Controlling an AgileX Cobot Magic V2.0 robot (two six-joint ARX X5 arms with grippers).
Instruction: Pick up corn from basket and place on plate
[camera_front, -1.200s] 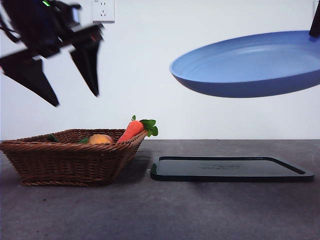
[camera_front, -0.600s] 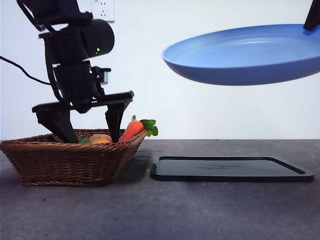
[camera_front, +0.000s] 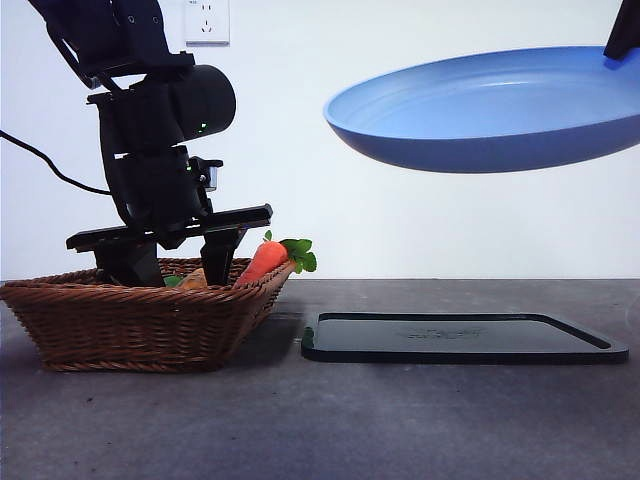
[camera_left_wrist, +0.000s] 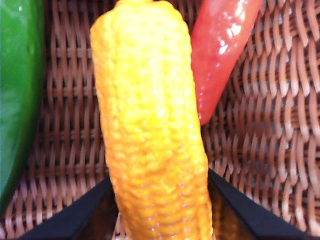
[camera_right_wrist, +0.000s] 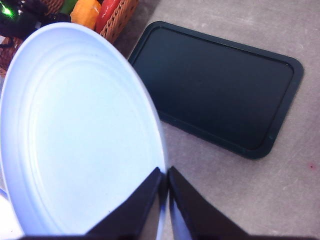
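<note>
Corn (camera_left_wrist: 150, 130) is held in the left claw (camera_left_wrist: 160, 212), while the right claw (camera_right_wrist: 165, 192) is clenching the plate (camera_right_wrist: 75, 140) aloft.

One corn (camera_left_wrist: 152, 135), one carrot (camera_front: 262, 260), one green vegetable (camera_left_wrist: 17, 90), one basket (camera_front: 130, 325), one plate (camera_front: 480, 110), one black tray (camera_front: 460, 338)

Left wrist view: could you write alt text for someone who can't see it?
A bumpy yellow corn cob fills the frame, lying in a brown wicker basket gripped between the left end effector's two black jaws. A glossy red vegetable lies on one side, a green vegetable on the other.
</note>
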